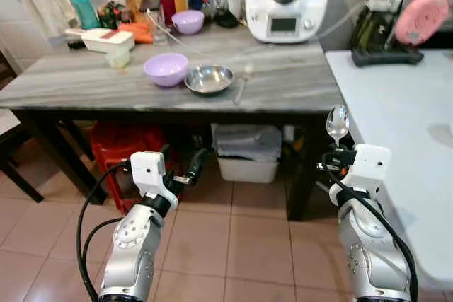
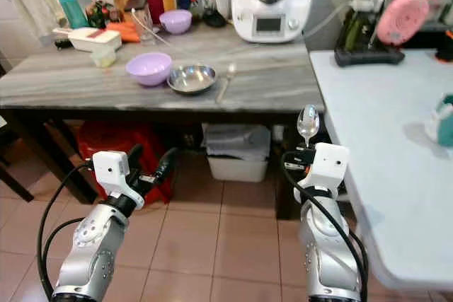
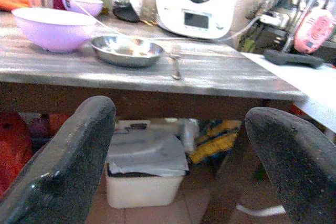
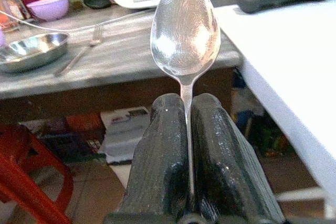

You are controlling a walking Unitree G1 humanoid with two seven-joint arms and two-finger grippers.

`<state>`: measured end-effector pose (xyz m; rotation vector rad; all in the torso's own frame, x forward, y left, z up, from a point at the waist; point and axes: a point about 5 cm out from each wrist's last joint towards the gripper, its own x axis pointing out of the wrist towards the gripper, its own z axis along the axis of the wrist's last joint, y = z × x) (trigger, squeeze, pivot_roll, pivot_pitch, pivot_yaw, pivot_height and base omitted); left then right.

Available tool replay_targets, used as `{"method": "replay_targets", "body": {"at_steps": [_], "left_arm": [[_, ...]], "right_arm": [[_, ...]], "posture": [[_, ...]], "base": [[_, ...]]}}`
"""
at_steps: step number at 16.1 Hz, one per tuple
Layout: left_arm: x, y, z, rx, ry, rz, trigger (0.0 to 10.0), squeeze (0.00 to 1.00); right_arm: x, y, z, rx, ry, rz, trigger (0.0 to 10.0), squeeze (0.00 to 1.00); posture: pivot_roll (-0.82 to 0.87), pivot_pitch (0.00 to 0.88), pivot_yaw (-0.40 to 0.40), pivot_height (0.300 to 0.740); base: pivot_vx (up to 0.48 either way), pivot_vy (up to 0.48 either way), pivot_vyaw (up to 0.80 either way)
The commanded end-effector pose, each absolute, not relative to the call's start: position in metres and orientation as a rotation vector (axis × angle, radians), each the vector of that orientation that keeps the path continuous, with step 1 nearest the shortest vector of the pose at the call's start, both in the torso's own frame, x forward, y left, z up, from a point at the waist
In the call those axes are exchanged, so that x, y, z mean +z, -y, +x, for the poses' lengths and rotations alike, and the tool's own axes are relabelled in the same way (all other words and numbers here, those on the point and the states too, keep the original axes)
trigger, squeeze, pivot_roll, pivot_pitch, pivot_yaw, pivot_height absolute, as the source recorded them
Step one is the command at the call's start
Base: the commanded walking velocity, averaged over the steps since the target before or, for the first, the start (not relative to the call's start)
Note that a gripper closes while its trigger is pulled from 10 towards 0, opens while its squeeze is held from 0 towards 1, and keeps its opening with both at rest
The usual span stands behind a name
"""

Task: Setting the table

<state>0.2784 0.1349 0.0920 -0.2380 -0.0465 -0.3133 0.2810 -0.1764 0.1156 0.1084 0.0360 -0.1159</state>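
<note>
Beside the white table (image 1: pixel 396 104), right fingers (image 4: pixel 163 166) clamp a spoon (image 1: pixel 337 125) (bowl up); left fingers (image 3: pixel 68 161) spread.

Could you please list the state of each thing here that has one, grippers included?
Right gripper: shut on the spoon.
Spoon: held upright, bowl up.
Left gripper: open, holding nothing.
Steel bowl: upright on the grey table, looks empty.
Fork: lying flat beside the steel bowl.
Large purple bowl: upright on the table.
</note>
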Motion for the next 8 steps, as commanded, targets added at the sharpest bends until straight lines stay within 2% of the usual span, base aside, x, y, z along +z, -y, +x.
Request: {"method": "replay_targets", "body": {"at_steps": [1, 8], "left_arm": [[0.0921, -0.1460, 0.2784, -0.284, 0.040, -0.222, 10.0, 0.00], [0.0913, -0.1450, 0.2786, -0.286, 0.037, -0.219, 10.0, 0.00]], "right_arm": [[0.1225, 0.1662, 0.2840, -0.085, -0.009, 0.117, 10.0, 0.00], [0.1224, 0.1668, 0.2842, -0.086, -0.006, 0.112, 10.0, 0.00]], "posture": [[-0.06, 0.000, 0.068, 0.740], [-0.07, 0.000, 0.069, 0.740]], "base": [[0.341, 0.000, 0.00], [0.341, 0.000, 0.00]]}}
